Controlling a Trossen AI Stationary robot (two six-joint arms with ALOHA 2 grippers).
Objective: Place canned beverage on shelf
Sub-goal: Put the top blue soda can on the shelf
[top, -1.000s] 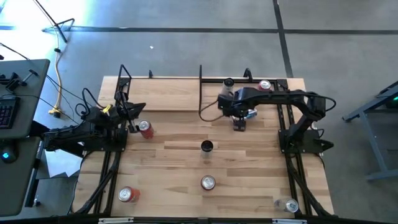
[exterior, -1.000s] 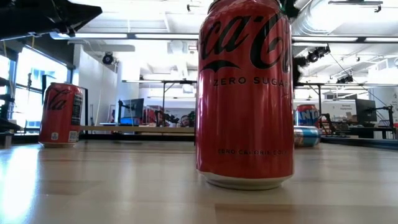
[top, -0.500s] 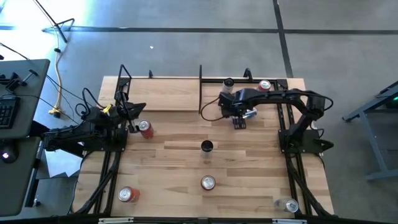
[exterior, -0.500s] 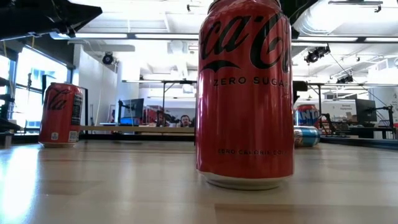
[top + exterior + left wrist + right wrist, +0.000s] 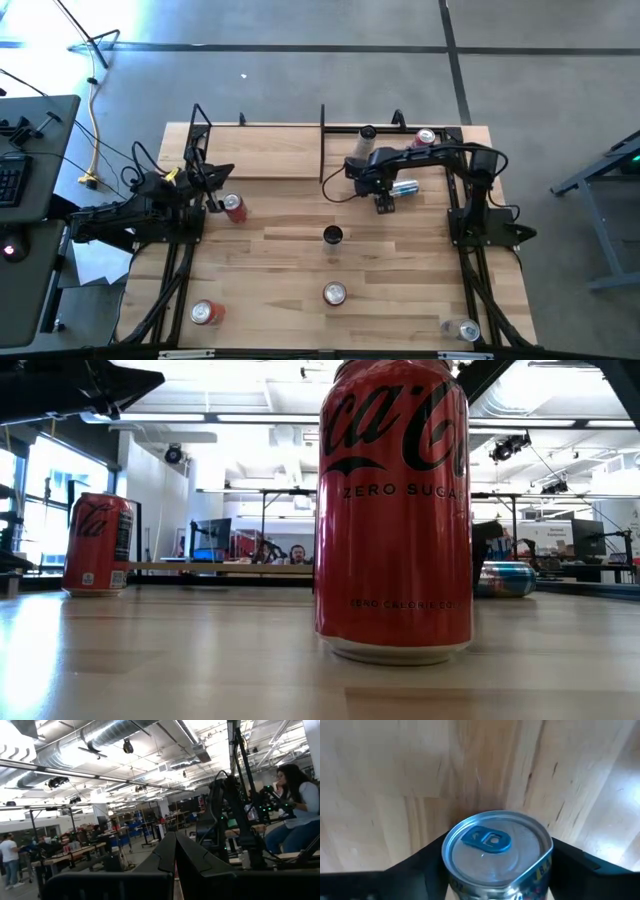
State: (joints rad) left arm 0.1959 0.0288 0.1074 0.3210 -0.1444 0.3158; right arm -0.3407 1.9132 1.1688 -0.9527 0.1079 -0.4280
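My right gripper (image 5: 385, 195) is shut on a blue-and-silver can (image 5: 405, 187) over the table's far right part. The can shows lying on its side in the low view (image 5: 505, 578), and its silver top with a blue tab faces the right wrist camera (image 5: 495, 840). The shelf (image 5: 262, 152), a pale board between black rod frames, stands at the far left of the table, to the left of this gripper. My left gripper (image 5: 213, 196) is shut and empty at the table's left (image 5: 175, 855), beside a red can (image 5: 235, 208). My right gripper pinches the can's side wall just below its top rim (image 5: 540, 872), with one dark finger (image 5: 422, 865) on each side. The can's top faces back toward the wrist. The can is tipped onto its side, low over the table; whether it touches the wood I cannot tell.
Other cans stand about: a dark-topped one mid-table (image 5: 332, 236), one nearer (image 5: 334, 293), which is the big red can in the low view (image 5: 393, 510), one near left (image 5: 205, 313), one near right (image 5: 462, 328), and two at the far right (image 5: 425, 138) (image 5: 368, 132).
My right arm has drawn its elbow in toward the table. The held can has shifted a little toward the table's right and near edges, staying on its side. In the low view my right gripper now covers the red can that showed behind it.
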